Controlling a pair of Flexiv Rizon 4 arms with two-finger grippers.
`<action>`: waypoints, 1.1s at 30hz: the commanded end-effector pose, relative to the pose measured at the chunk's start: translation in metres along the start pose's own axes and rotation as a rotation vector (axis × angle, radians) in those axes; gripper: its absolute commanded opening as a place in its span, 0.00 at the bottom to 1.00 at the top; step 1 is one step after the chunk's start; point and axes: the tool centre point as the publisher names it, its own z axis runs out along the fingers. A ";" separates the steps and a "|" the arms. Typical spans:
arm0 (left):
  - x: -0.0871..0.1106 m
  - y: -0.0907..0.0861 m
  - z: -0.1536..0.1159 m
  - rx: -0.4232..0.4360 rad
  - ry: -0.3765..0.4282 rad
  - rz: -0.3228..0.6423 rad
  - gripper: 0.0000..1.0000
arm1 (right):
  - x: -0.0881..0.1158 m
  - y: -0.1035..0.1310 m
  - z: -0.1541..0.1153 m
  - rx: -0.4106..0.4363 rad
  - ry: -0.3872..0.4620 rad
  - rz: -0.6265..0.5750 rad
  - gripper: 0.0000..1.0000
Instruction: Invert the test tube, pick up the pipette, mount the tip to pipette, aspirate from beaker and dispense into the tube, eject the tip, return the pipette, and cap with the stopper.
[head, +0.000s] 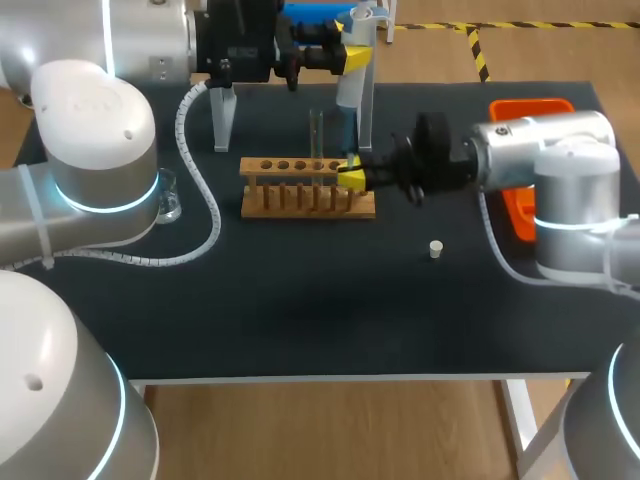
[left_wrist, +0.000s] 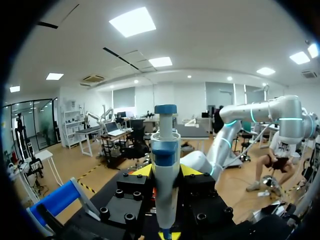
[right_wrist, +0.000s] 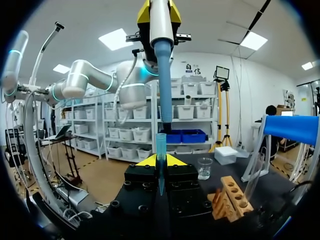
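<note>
My left gripper (head: 350, 55) is shut on the white and blue pipette (head: 350, 95), holding it upright over the wooden rack (head: 300, 200). In the left wrist view the pipette (left_wrist: 165, 160) stands between that gripper's (left_wrist: 165, 172) yellow tips. Beside the rack's right end, my right gripper (head: 350, 178) is shut on a blue pipette tip (right_wrist: 160, 165), held upright. The pipette's nozzle (right_wrist: 163, 100) hangs straight above that tip, almost touching it. A clear test tube (head: 316, 128) stands in the rack. The small white stopper (head: 435, 248) lies on the table. The glass beaker (head: 168, 205) sits at the left.
An orange tray (head: 520, 215) lies at the right edge, partly behind my right arm. A white stand (head: 222, 120) rises behind the rack. In the right wrist view the beaker (right_wrist: 204, 167) and the rack (right_wrist: 230, 197) lie ahead of the gripper.
</note>
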 end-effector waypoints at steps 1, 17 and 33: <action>0.000 0.000 -0.001 0.002 0.002 0.000 0.00 | -0.001 0.004 0.002 0.002 0.005 -0.004 0.00; 0.000 0.000 -0.001 0.002 0.002 0.000 0.00 | 0.001 -0.003 0.002 0.014 0.008 -0.001 0.00; 0.000 0.000 -0.001 0.002 0.002 0.000 0.00 | -0.006 0.004 0.005 0.014 0.007 -0.011 0.00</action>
